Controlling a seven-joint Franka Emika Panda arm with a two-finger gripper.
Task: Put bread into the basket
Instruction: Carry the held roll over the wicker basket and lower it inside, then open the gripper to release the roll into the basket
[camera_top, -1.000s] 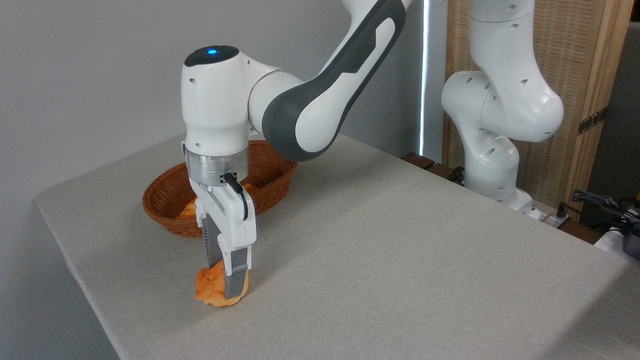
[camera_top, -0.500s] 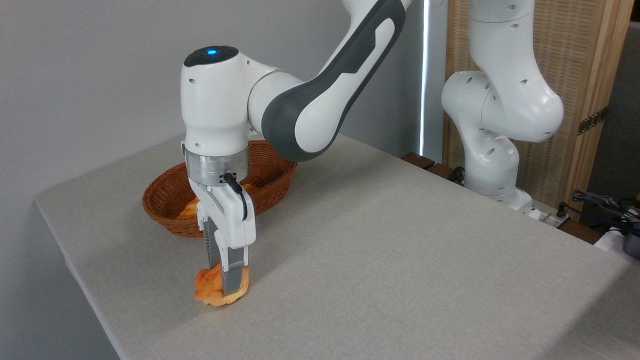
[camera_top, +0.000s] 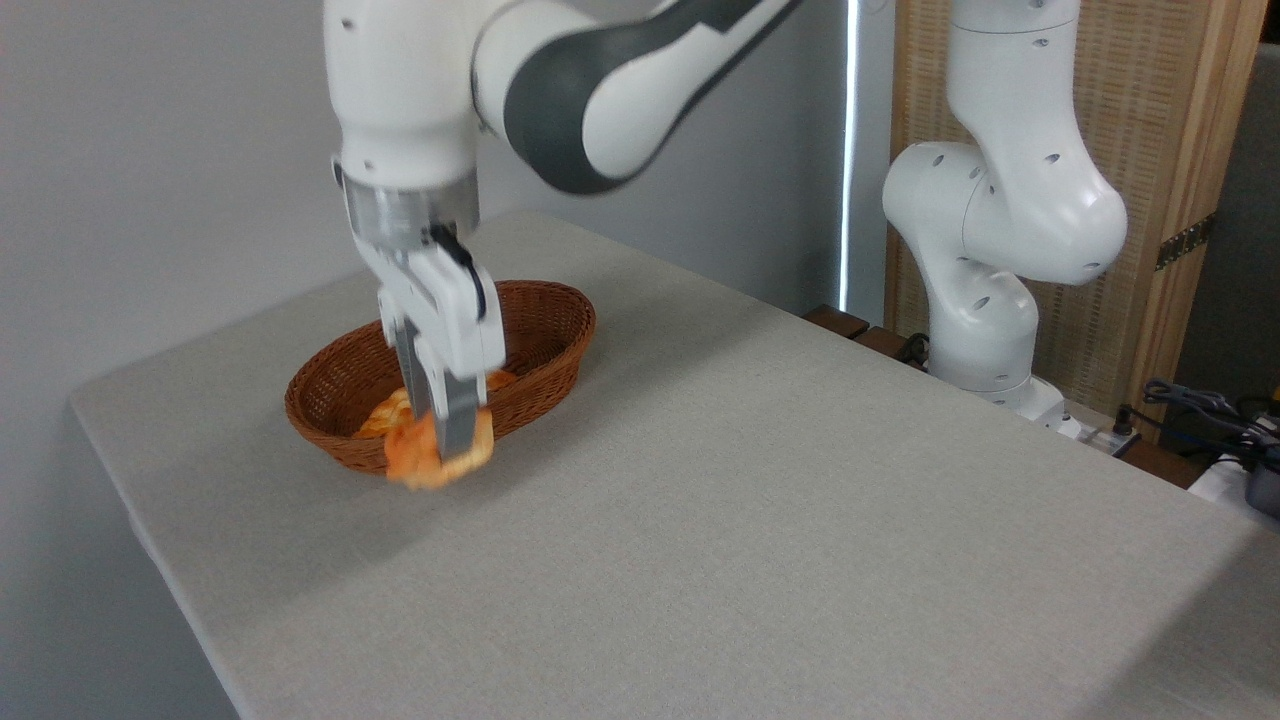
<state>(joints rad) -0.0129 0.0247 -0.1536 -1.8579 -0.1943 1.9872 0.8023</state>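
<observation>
Fingers (camera_top: 445, 450) gripping bread (camera_top: 432, 459) above grey table (camera_top: 760, 500), wicker basket (camera_top: 545, 320) behind, grey wall.

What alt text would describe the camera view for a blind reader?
A white robot arm's gripper holds an orange bun in the air in front of a brown wicker basket on a grey table. Another loaf lies in the basket.

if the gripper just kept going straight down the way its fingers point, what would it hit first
Probably the table just in front of the basket, or the basket's near rim; depth is unclear. The gripper, shut on the bread, points down, slightly tilted.
</observation>
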